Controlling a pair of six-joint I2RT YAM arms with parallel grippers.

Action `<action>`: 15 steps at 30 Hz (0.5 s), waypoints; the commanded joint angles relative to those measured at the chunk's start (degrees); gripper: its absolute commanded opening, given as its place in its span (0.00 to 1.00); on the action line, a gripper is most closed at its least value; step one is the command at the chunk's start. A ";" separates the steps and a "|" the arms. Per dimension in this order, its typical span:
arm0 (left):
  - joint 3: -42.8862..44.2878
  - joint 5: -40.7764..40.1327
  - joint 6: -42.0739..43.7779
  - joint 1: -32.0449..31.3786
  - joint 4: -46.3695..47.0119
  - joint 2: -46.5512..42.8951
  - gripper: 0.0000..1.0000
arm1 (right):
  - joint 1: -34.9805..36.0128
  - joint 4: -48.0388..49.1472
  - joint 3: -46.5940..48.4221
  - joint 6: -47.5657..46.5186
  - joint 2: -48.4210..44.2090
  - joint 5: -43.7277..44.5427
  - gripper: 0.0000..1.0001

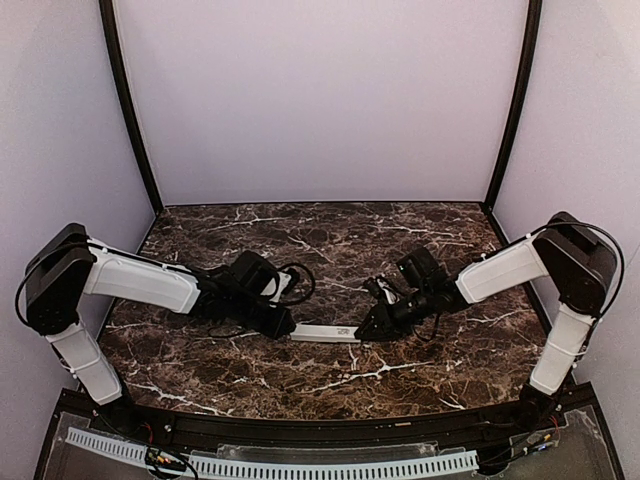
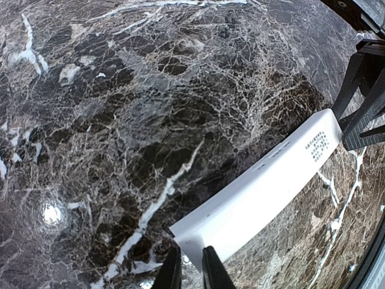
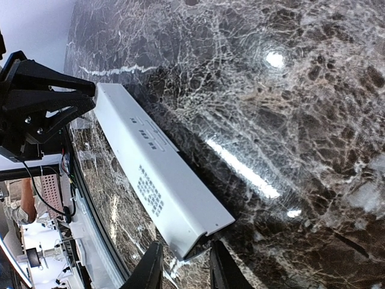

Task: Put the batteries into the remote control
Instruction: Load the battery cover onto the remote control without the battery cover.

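Remote control [image 1: 325,333], left end effector [image 2: 191,274] pinching one end, right end effector [image 3: 185,268] narrow astride the other, grip uncertain; squeeze evenly, keep it level.

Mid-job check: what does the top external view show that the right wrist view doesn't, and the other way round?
Only top external: the left arm and right arm from base to wrist, and the whole marble table. Only right wrist: the separate dots of the grey printed block on the remote control, and the right claw straddling its near end; whether it is clamped is unclear. Both: the remote spanning between the left claw at one end and the right claw at the other.
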 commanded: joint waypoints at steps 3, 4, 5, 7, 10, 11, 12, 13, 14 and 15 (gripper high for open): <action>1.36 0.44 1.00 -0.42 -2.51 1.09 0.11 | 0.37 0.67 1.28 0.39 1.18 0.37 0.25; 1.44 0.64 1.10 -0.44 -2.61 1.19 0.11 | 0.39 0.90 1.25 0.46 1.25 0.15 0.25; 1.62 0.72 1.12 -0.44 -2.69 1.44 0.11 | 0.38 0.97 1.32 0.56 1.35 0.10 0.24; 1.88 0.97 1.21 -0.45 -3.06 1.74 0.10 | 0.37 1.23 1.25 0.72 1.28 0.10 0.24; 1.99 1.53 1.15 -0.52 -3.28 2.13 0.09 | 0.37 1.41 1.33 0.79 1.39 -0.02 0.23; 2.04 1.64 1.14 -0.49 -3.29 2.38 0.09 | 0.38 1.56 1.33 0.81 1.38 0.00 0.23; 2.12 1.95 1.09 -0.51 -3.40 2.49 0.08 | 0.36 1.56 1.33 0.82 1.49 0.00 0.23; 2.13 2.03 1.07 -0.53 -3.52 2.80 0.08 | 0.36 1.62 1.33 0.87 1.56 0.00 0.22; 2.21 2.29 1.05 -0.58 -3.70 2.84 0.08 | 0.36 1.87 1.33 0.94 1.56 -0.09 0.22; 2.22 2.38 1.05 -0.63 -3.72 3.04 0.08 | 0.35 2.14 1.33 1.06 1.55 -0.20 0.22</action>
